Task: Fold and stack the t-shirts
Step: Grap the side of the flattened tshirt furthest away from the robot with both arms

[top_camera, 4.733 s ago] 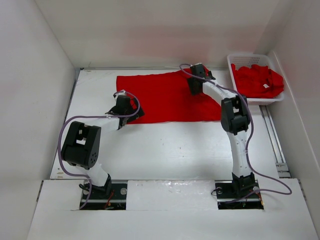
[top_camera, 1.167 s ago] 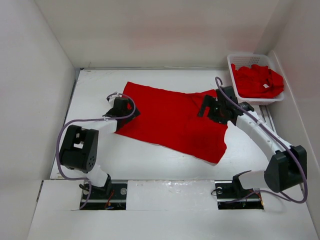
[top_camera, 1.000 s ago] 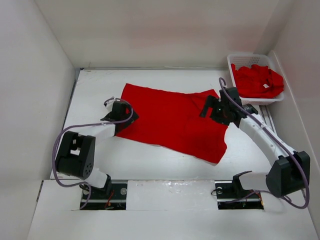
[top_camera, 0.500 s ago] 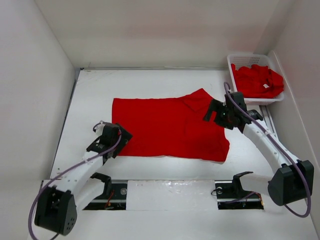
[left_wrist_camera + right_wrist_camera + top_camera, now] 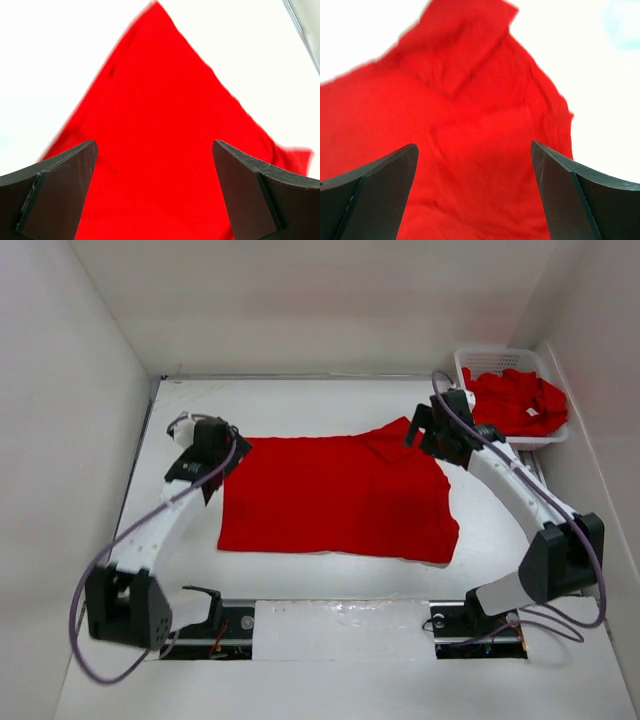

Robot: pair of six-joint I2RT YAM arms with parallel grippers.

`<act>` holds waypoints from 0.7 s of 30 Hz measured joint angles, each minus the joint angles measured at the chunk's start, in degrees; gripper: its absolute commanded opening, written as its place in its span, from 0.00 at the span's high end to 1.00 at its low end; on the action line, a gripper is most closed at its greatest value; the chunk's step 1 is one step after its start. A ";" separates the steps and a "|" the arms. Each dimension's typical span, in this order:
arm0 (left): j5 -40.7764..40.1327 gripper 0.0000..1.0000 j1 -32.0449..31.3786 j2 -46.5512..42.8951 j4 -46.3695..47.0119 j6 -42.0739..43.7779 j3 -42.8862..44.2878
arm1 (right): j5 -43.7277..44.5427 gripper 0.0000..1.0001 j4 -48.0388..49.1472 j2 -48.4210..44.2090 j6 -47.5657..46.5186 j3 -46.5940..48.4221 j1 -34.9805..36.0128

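One red t-shirt (image 5: 335, 495) lies spread flat in the middle of the table. My left gripper (image 5: 216, 466) hovers over its far left corner, jaws wide apart, and only red cloth (image 5: 160, 140) shows between the dark fingers (image 5: 55, 192). My right gripper (image 5: 424, 434) hangs open over the shirt's far right corner, where the cloth (image 5: 470, 125) bunches into a folded flap (image 5: 465, 45). Neither gripper holds anything. More red t-shirts (image 5: 515, 400) lie heaped in the basket.
A white slotted basket (image 5: 462, 368) stands at the far right corner against the wall. White walls enclose the table on three sides. A metal rail (image 5: 545, 505) runs along the right edge. Bare white table (image 5: 330, 400) lies beyond the shirt.
My left gripper has swung from the shirt's near left corner to its far left corner. The right gripper has moved to the right and nearer. The shirt lies nearer than before, flat.
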 measured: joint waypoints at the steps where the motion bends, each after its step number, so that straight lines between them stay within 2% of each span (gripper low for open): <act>1: 0.48 0.00 1.49 3.54 0.90 1.77 2.40 | 1.01 0.00 0.11 2.10 0.11 2.25 0.00; 6: 2.62 0.00 9.53 21.24 1.66 8.04 15.93 | 3.43 0.00 -0.31 12.15 1.09 11.74 -1.38; 12: -0.79 0.00 11.13 40.61 0.68 14.93 33.51 | 3.87 0.00 -1.46 19.69 1.64 17.42 -3.82; 16: -1.53 0.00 10.99 48.74 -0.26 17.53 38.03 | 3.82 0.00 -2.14 21.29 1.62 18.23 -4.52; 21: -0.24 0.00 10.99 52.96 -0.48 19.12 38.16 | 3.80 0.00 -3.13 21.38 1.53 18.60 -4.85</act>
